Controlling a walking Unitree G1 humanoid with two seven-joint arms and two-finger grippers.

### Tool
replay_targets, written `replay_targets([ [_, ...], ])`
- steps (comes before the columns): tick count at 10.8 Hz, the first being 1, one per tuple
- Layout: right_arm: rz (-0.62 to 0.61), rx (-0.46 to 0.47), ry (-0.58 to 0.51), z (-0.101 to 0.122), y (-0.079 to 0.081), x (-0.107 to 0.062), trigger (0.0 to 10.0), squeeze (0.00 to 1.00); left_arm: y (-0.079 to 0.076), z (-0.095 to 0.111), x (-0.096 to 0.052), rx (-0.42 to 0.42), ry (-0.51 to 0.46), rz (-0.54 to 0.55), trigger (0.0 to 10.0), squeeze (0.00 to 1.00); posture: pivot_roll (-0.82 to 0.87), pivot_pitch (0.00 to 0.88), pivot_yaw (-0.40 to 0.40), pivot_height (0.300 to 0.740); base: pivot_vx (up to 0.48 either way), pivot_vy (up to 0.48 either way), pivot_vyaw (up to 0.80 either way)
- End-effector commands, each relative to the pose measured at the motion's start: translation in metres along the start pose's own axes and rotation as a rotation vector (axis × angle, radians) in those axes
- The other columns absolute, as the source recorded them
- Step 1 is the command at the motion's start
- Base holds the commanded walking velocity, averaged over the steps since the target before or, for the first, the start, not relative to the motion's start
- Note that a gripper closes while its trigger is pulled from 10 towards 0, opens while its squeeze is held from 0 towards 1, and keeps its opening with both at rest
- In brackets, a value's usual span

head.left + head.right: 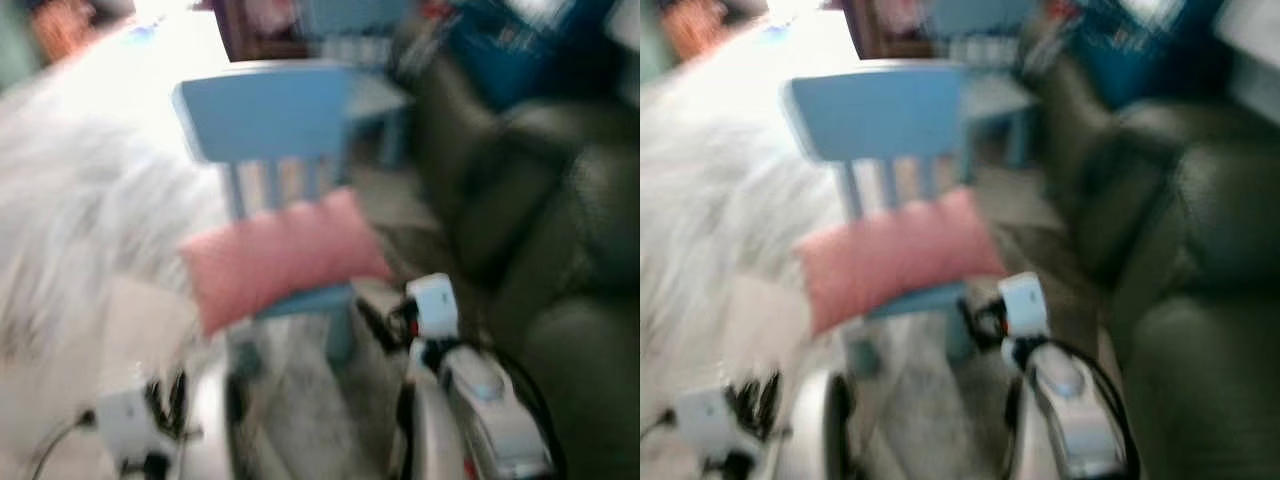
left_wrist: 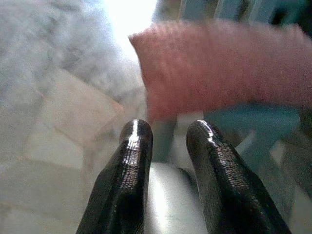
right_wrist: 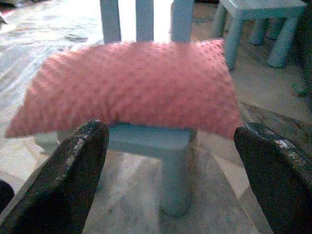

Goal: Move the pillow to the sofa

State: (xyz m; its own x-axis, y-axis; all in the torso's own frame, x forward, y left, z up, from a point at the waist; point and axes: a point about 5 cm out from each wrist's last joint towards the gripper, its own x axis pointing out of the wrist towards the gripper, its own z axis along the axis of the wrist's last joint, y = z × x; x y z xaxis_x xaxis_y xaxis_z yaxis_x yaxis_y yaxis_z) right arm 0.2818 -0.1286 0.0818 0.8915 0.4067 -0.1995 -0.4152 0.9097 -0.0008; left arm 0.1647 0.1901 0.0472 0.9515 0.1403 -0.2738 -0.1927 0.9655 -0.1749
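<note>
Pink pillow [image 3: 129,85] on blue chair [image 1: 270,120], dark sofa [image 1: 560,230] beside, right pincer [image 3: 170,180] released

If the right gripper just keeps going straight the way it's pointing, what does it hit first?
Most likely the pink pillow on the blue chair. The right gripper is open and faces the pillow's long side, perhaps nearer its lower edge and the seat front; depth is unclear.

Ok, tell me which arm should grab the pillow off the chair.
Right. The right gripper is open wide and faces the pink pillow squarely on the blue chair; the left gripper faces only its end, fingers near together.
</note>
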Motion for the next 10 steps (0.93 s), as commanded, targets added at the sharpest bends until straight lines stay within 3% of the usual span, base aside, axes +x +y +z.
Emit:
replay_targets([
  [1,0.009,0.000,0.003,0.000,0.000,0.000,10.0,0.00,0.002,0.002,0.001,0.008,-0.005,0.010,10.0,0.00,-0.11,0.174,0.000,0.470,0.000,0.000,0.00],
  [7,0.022,-0.009,-0.003,0.000,0.002,0.003,10.0,0.00,0.006,0.004,0.002,0.035,-0.013,0.048,10.0,0.00,-0.10,0.169,-0.001,0.360,0.000,0.000,0.00],
  [10,0.039,-0.059,-0.042,0.012,-0.002,0.011,10.0,0.00,0.029,0.018,0.012,0.065,-0.073,0.185,10.0,0.00,-0.11,0.190,-0.010,0.310,0.000,0.000,0.00],
])
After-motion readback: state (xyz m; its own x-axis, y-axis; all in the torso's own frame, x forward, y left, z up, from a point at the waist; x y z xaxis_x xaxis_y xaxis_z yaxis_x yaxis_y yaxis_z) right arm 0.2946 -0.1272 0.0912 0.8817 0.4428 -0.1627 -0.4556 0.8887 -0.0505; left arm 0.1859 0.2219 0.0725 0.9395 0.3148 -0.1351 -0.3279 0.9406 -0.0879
